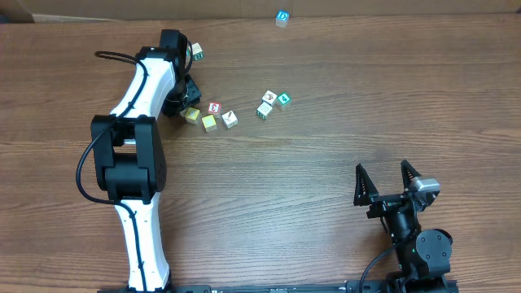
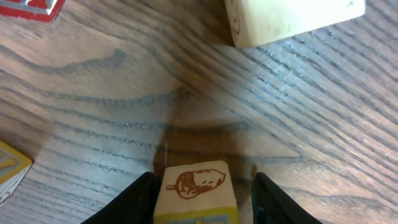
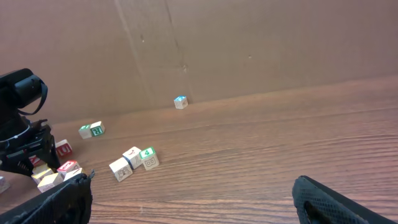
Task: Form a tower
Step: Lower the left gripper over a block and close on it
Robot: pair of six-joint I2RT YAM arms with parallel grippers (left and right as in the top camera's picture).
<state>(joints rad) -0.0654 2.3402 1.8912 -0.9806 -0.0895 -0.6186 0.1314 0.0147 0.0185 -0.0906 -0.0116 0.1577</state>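
No tower shows in any view; the small wooden cubes lie singly on the table. In the left wrist view a yellow-edged cube with a brown acorn drawing (image 2: 196, 186) sits between my left gripper's (image 2: 203, 177) black fingers, which are not yet shut on its sides. Overhead, the left gripper (image 1: 186, 99) hangs over the left cluster of cubes (image 1: 210, 122). A green "4" cube (image 1: 283, 99) lies in a second cluster to the right. My right gripper (image 1: 381, 167) stands open and empty at the near right, far from the cubes.
A pale cube (image 2: 292, 18) and a red-edged cube (image 2: 31, 7) lie just beyond the acorn cube. Another cube (image 2: 9, 171) lies to its left. A green-lettered cube (image 1: 196, 54) lies by the left arm. A blue cube (image 1: 282, 16) sits by the cardboard wall (image 3: 249, 43).
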